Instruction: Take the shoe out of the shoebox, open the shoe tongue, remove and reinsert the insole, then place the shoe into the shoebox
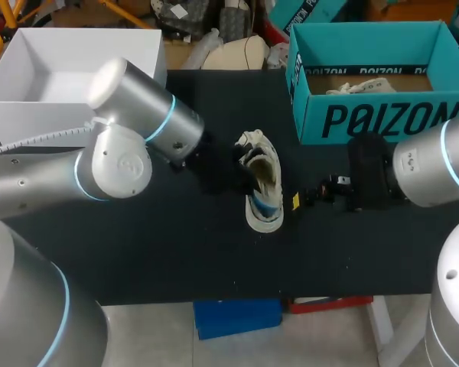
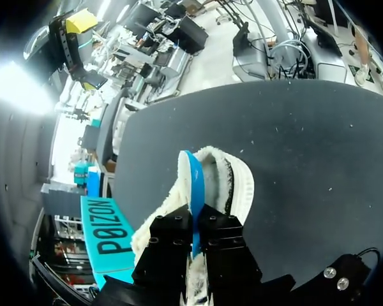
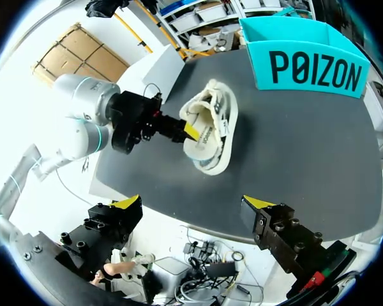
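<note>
Shoe (image 1: 262,187) out of shoebox (image 1: 382,118), on table (image 1: 176,252). Left gripper (image 2: 195,236) pinched on blue insole (image 2: 195,185); right gripper (image 3: 193,203) spread, empty, well apart. Insole step likely underway; reboxing left.

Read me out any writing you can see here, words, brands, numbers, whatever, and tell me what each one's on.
"POIZON": big dark letters on the outer front wall of the teal shoebox.
On the dark strip along the shoebox's inner back wall: "POIZON" again, repeated in small letters.
On the shoe and the blue insole: nothing readable.
</note>
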Robot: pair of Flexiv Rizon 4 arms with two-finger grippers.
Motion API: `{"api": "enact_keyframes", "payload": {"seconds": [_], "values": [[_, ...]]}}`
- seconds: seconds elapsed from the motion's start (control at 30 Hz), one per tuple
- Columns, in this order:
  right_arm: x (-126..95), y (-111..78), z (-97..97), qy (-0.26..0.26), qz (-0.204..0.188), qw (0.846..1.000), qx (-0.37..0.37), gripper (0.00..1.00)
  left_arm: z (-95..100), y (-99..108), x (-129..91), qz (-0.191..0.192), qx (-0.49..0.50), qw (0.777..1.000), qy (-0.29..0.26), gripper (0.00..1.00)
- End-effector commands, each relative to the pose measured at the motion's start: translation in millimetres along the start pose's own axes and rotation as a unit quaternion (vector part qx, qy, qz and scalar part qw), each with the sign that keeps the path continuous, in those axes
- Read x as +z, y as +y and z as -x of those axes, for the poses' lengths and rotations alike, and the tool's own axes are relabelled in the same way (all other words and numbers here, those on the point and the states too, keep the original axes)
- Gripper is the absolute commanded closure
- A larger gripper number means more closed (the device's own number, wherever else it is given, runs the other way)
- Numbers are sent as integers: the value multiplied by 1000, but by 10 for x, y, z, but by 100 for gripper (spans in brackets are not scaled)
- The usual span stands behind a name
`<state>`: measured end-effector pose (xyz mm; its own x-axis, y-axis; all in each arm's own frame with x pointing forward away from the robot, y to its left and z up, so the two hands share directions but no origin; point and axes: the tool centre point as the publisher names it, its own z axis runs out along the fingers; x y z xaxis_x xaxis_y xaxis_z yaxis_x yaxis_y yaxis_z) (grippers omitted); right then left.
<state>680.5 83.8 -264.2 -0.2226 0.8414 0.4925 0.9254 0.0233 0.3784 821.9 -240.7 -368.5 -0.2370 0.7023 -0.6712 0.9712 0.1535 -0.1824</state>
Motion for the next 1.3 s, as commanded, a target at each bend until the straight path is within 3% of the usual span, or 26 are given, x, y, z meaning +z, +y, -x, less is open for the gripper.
{"api": "enact_keyframes", "payload": {"seconds": [0.03,0.43,0.63,1.07,1.1,1.17,1.2,1.23,1.3], "values": [[10,2,-13,-2,0,1000,0,0,51,23,48,8,-2,1000,2,100],[10,2,-13,-2,0,1000,0,0,85,126,138,33,8,999,20,100],[10,2,-13,-2,0,1000,0,0,47,103,224,55,38,996,62,100],[10,2,-13,-2,0,1000,0,0,-40,11,388,59,65,991,106,100],[10,2,-13,-2,0,1000,0,0,-29,-5,362,59,66,990,106,89],[10,2,-13,-2,0,1000,0,0,-22,-19,301,59,67,991,104,58],[10,2,-13,-2,0,1000,0,0,-18,-27,258,57,66,991,101,23],[10,2,-13,-2,0,1000,0,0,-12,-38,205,53,63,992,94,0],[10,2,-13,-2,0,1000,0,0,10,-61,80,48,57,994,83,0]]}}
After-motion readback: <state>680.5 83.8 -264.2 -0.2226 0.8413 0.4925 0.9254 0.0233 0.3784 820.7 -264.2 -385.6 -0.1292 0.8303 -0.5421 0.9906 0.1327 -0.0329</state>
